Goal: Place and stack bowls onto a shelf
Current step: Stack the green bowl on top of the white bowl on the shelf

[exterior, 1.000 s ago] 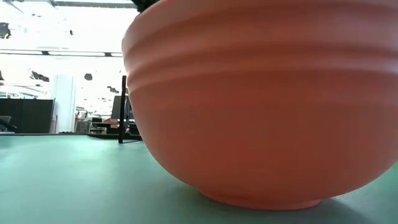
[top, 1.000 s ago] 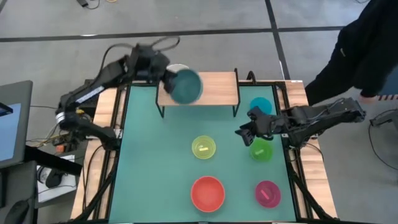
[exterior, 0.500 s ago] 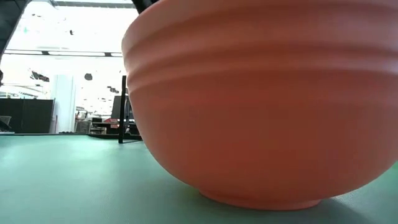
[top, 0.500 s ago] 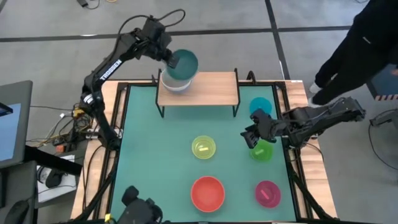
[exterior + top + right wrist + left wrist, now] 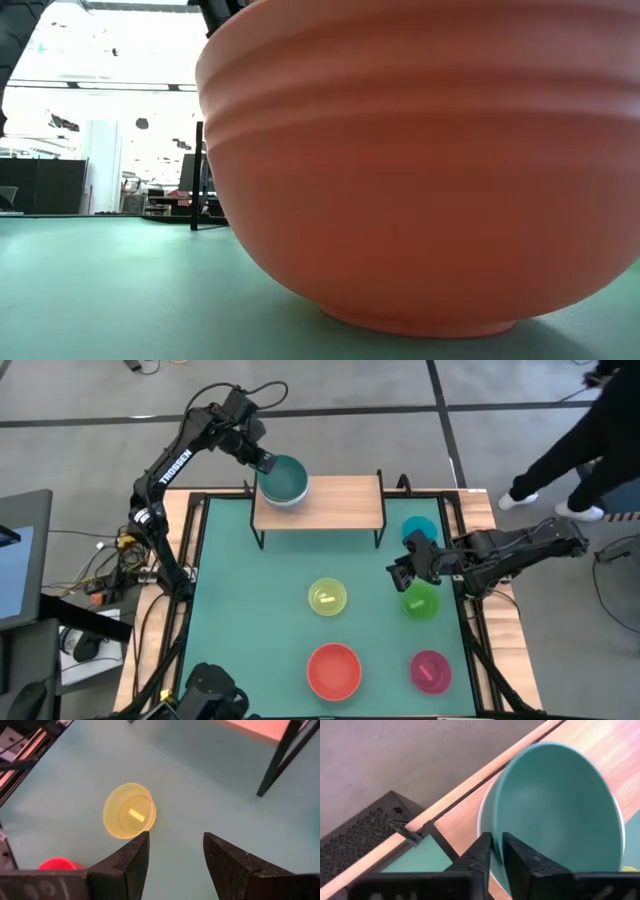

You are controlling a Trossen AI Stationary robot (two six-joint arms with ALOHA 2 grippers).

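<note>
The dark teal bowl (image 5: 284, 480) is pinched by its rim in the left gripper (image 5: 262, 463), upper left on the shelf (image 5: 340, 500). Mid-right, the right gripper (image 5: 398, 573) is held part open and empty beside the green bowl (image 5: 421, 601).

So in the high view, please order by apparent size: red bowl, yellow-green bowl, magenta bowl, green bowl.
1. red bowl, clearly largest.
2. yellow-green bowl, magenta bowl and green bowl: too alike to rank; right gripper overlaps the green one.

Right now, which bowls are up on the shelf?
The dark teal bowl, pinched by the left hand, and the white bowl under it; the others sit on the green mat.
</note>
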